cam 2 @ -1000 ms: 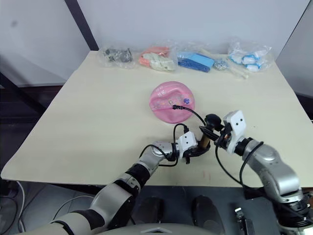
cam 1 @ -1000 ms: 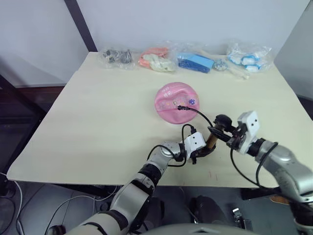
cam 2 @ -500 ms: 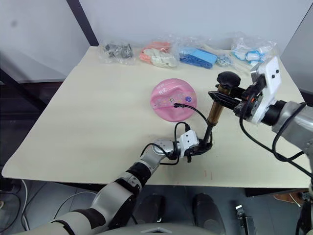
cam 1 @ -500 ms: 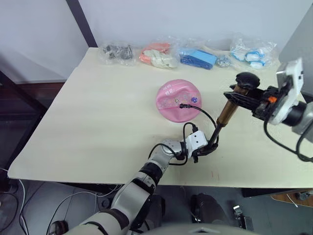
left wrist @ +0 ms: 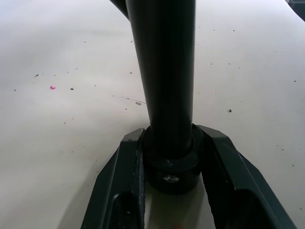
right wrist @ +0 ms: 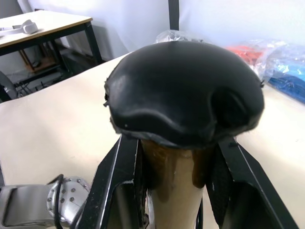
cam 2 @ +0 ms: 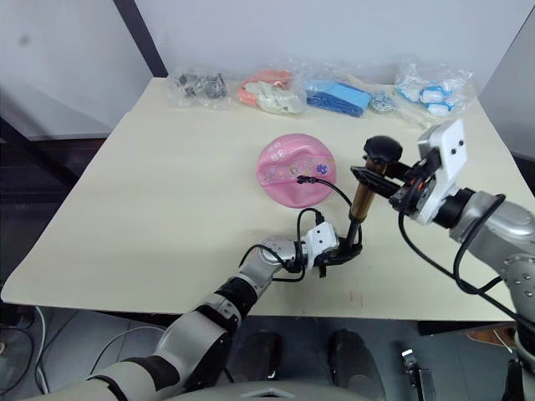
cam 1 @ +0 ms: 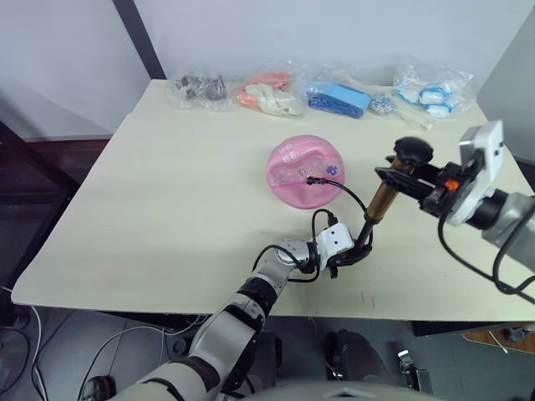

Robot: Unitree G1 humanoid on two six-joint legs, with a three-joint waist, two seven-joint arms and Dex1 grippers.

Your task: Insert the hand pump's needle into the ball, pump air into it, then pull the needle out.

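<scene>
The pink ball (cam 1: 304,172) lies limp at the table's middle. The needle's black fitting (cam 1: 311,180) sits on its top, and the thin black hose (cam 1: 347,195) runs from there to the foot of the hand pump (cam 1: 378,205). The pump stands tilted just right of the ball, its bronze tube extended. My left gripper (cam 1: 349,253) is shut on the pump's black base (left wrist: 170,164) on the table. Under the black handle (right wrist: 183,98), my right gripper (cam 1: 407,177) is shut on the top of the tube. The needle's pin is hidden.
Several clear plastic bags line the table's far edge: dark parts (cam 1: 199,88), orange and white pieces (cam 1: 269,93), blue pieces (cam 1: 338,98), blue and white pieces (cam 1: 428,92). The pale table (cam 1: 167,209) stretches bare to the left; its front edge runs just below my left gripper.
My right gripper first drew the pump handle up and to the right, stretching the pump out, then brought it partly back down. The left gripper and the ball stayed put.
</scene>
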